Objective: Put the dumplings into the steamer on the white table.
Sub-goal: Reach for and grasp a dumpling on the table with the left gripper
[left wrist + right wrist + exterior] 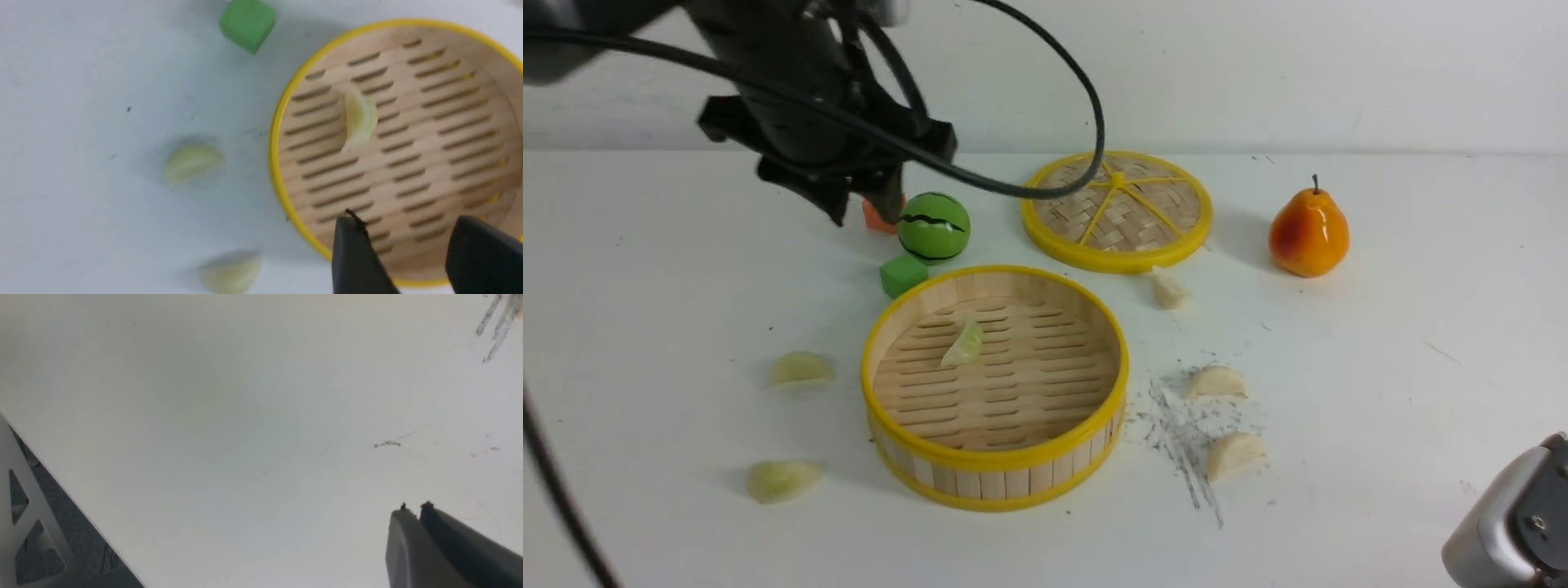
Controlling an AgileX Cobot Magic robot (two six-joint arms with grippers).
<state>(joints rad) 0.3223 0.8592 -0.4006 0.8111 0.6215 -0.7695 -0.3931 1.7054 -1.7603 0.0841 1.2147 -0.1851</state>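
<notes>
The closed, empty right gripper [412,508] sat nearest. The open, empty left gripper [404,223] hung by the steamer [996,482]. Two green dumplings [800,369] lay to its left, long axes crosswise.

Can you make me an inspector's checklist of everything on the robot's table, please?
Surface: white table, with grey scuff marks right of the steamer.
Job's things: steamer uncovered, one green dumpling inside; two green dumplings on the table to its left, three white dumplings to its right.
Clutter: lid, pear, striped green ball, green cube, orange cube partly hidden.
Grippers: left gripper open, empty, in the air; right gripper shut, empty.
Cables: black cable loops from the left arm.
Surroundings: white wall behind.
</notes>
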